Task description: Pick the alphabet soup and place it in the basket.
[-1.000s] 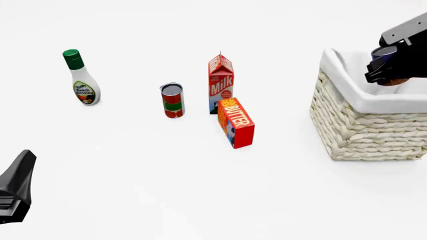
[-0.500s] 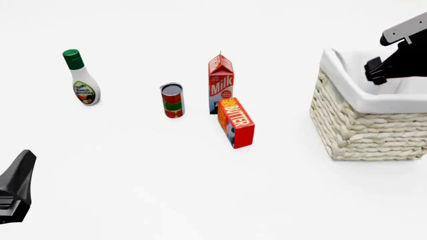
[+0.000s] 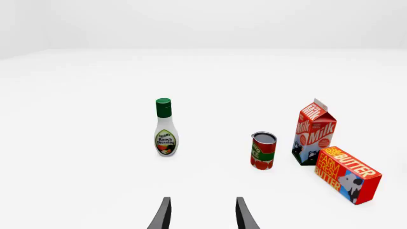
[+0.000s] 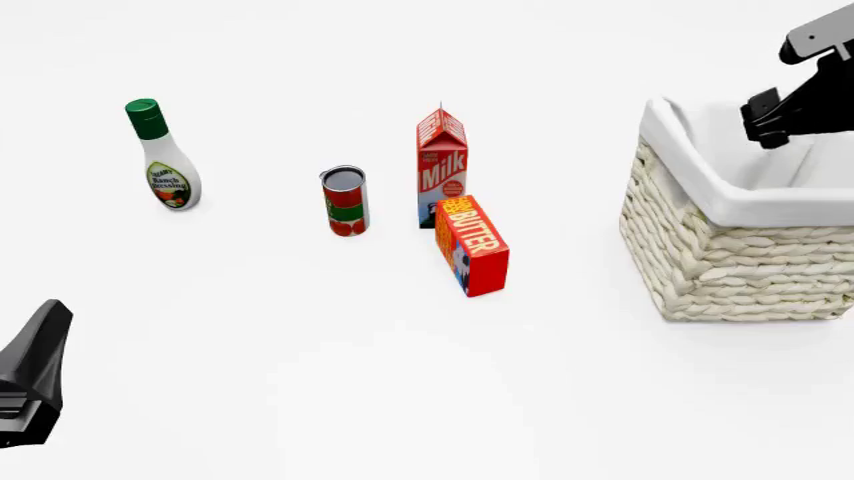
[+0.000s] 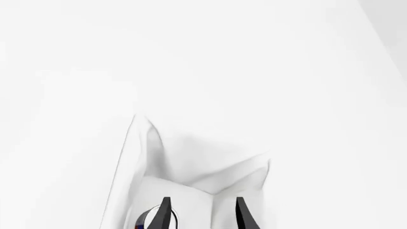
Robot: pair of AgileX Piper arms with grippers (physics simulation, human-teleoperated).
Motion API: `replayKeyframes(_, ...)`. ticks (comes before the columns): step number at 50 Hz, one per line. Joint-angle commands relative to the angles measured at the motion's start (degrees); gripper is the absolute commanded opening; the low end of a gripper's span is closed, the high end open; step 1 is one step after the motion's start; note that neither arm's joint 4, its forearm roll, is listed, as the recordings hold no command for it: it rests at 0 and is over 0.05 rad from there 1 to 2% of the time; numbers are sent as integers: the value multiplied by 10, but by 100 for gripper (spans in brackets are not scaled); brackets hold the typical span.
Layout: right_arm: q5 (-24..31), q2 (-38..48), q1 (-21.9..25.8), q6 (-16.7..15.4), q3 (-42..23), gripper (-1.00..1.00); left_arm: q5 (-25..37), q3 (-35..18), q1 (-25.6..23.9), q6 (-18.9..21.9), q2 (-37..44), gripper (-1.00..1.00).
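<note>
The basket (image 4: 734,260), woven cream wicker with a white cloth lining, stands at the right of the table. In the right wrist view a bit of the alphabet soup (image 5: 150,218) shows down inside the lining (image 5: 190,167): a silver-white top with a blue edge, partly behind one finger. The front view hides the can. My right gripper (image 4: 770,125) (image 5: 202,214) hangs open above the basket with nothing between its fingers. At the near left edge my left gripper (image 4: 40,360) (image 3: 202,214) is open and empty, far from the basket.
Left of the basket stand a ranch dressing bottle (image 4: 163,160), a can with a red and green label (image 4: 344,202), a milk carton (image 4: 441,165) and a red butter box (image 4: 473,245) lying just in front of the carton.
Two seconds ago my right gripper held the can low over the basket. It let go, and has since risen up and to the right. The left arm has not moved.
</note>
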Motion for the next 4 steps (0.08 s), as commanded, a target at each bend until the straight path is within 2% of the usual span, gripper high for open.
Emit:
replayKeyframes(1,26,-47,7,7,-9,100,0,0,0,0,0,100)
replayKeyframes(4,33,-64,9,9,-10,100,0,0,0,0,0,100)
